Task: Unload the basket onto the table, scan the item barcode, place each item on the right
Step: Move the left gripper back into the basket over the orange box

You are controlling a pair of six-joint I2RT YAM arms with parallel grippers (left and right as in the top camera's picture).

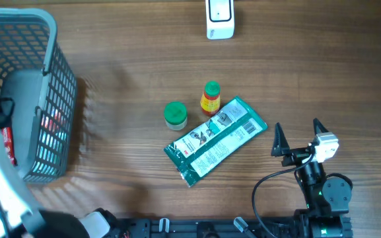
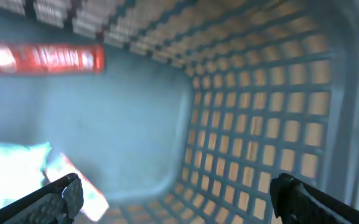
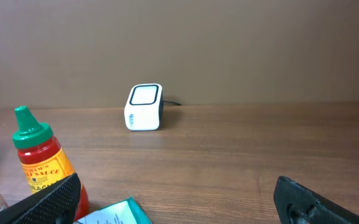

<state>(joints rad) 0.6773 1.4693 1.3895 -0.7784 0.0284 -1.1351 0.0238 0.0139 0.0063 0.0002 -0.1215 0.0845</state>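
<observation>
Matt wood-grain table (image 1: 124,59), grey plastic lattice basket (image 1: 58,86), glossy green-and-white foil packet (image 1: 215,140).

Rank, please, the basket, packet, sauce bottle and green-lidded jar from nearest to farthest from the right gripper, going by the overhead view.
From the right gripper:
1. The packet, just left of it.
2. The sauce bottle, beyond the packet.
3. The jar, left of the bottle.
4. The basket, far left edge.

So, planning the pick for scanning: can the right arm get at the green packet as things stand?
Probably yes. The right gripper is open, close beside the green packet, with only bare table between them. The sauce bottle and green-lidded jar stand beyond the packet's far edge, out of the path.
</observation>
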